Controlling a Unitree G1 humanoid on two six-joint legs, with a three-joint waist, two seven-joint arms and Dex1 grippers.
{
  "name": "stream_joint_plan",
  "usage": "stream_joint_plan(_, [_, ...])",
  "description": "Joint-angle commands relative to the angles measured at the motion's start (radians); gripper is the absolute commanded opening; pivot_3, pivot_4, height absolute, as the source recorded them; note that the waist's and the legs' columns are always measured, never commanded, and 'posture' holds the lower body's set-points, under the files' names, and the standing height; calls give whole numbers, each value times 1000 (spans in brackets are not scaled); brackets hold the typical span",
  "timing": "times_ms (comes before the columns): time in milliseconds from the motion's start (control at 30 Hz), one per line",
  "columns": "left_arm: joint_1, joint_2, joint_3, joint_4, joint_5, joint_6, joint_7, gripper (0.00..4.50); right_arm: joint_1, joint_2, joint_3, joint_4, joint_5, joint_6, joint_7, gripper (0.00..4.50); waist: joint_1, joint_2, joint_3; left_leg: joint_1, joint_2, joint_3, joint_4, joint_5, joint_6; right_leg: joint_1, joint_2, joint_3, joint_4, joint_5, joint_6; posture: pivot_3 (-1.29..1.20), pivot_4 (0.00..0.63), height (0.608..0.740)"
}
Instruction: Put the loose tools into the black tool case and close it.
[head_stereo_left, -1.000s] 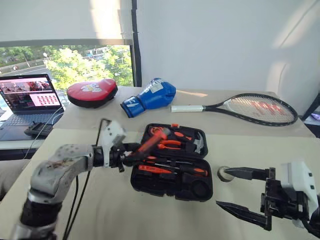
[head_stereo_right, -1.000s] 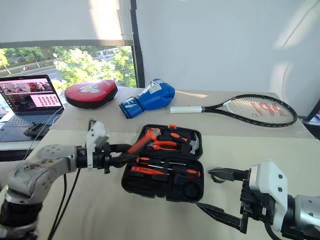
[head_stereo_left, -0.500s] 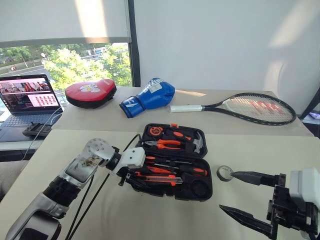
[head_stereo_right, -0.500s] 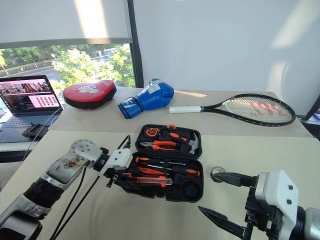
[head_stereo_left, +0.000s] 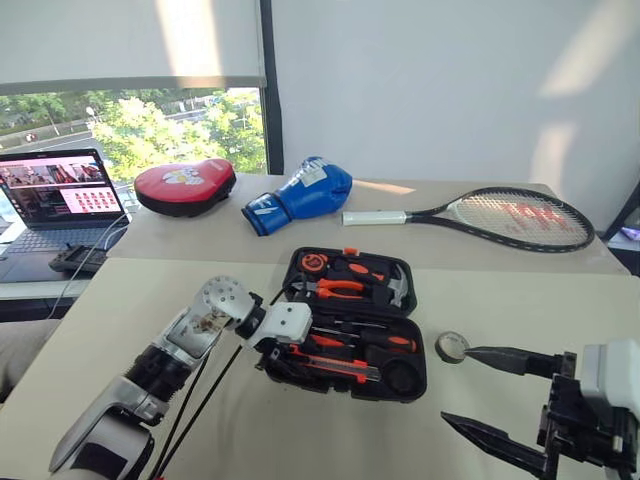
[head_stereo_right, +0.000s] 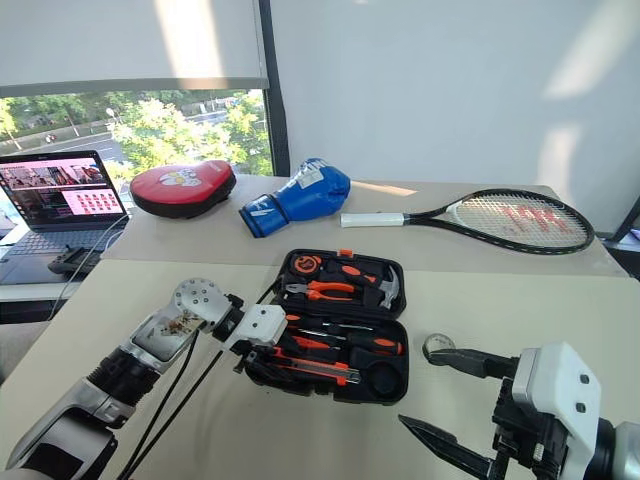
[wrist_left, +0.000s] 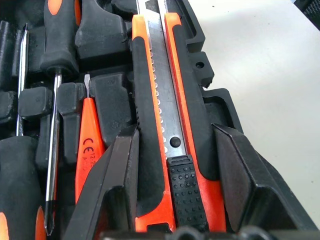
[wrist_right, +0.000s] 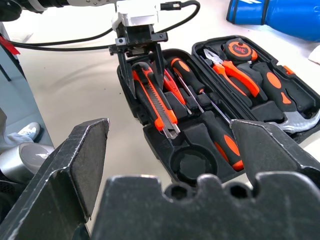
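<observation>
a second ago the left pincer (wrist_left: 165, 200) holds the utility knife (head_stereo_left: 335, 365) up over the open black tool case (head_stereo_left: 345, 375); now it is down at the case's front left, fingers (wrist_left: 112, 185) still pinching the knife's handle end, the knife lying in the front recess. the right pincer (head_stereo_left: 500, 405) has hardly shifted at the lower right of the frame, its fingers spread wide and empty. the small grey tape roll (head_stereo_left: 452, 346) sits on the counter (head_stereo_left: 130, 300) just right of the case, close to the right pincer's upper fingertip. two long screwdrivers (wrist_right: 200, 107) and the small orange screwdriver (wrist_left: 90, 140) lie in their recesses; pliers (head_stereo_left: 335, 288) and hammer (head_stereo_left: 398, 285) sit in the lid half. bare beige counter lies left of and in front of the case. at the back, a red punch pad (head_stereo_left: 185, 185), blue boxing glove (head_stereo_left: 300, 195) and tennis racket (head_stereo_left: 500, 215); a laptop (head_stereo_left: 60, 200) at far left beneath the window.
</observation>
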Motion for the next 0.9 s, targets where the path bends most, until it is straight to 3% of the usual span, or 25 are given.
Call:
stream_joint_plan(33, [7,6,-11,7,44,39,27,1710,16,4,-53,-6,4,-19,29,4500,-1,0,0,1,0,0,0,0,0,1,0,0,0,0,0,0,150,740])
stream_joint_plan(533, [39,55,-12,-55,51,98,33,1710,-107,-101,-74,236,-40,-18,279,4500,-5,1,0,3,1,-1,0,0,0,3,-1,0,0,-1,1,0,150,740])
stream_joint_plan(567, [35,51,-5,-47,47,97,39,2720,-123,-112,-66,251,-44,-17,292,4500,-5,1,0,3,1,-1,0,0,0,3,-1,0,0,-1,1,0,150,740])
stream_joint_plan(600, [32,49,1,-43,45,94,43,2898,-135,-117,-60,260,-46,-14,301,4500,-6,1,0,3,1,-1,0,0,0,3,-1,0,0,-1,1,0,150,740])
stream_joint_plan(733, [29,48,109,-85,-82,156,38,4328,-158,-119,-48,266,-51,-3,324,4500,-7,1,0,2,1,-1,-1,0,0,2,-2,0,-1,-1,1,0,150,740])
stream_joint_plan(867, [46,56,227,-154,-242,333,48,4328,-159,-94,-48,244,-49,1,309,4500,-7,0,0,-5,1,-1,0,1,-1,-5,-2,0,1,-1,1,0,150,740])
stream_joint_plan(900, [51,54,243,-165,-267,373,58,3889,-157,-89,-46,238,-49,1,306,4500,-5,0,0,-5,1,-1,0,1,-3,-5,-1,-1,1,-1,1,0,150,740])
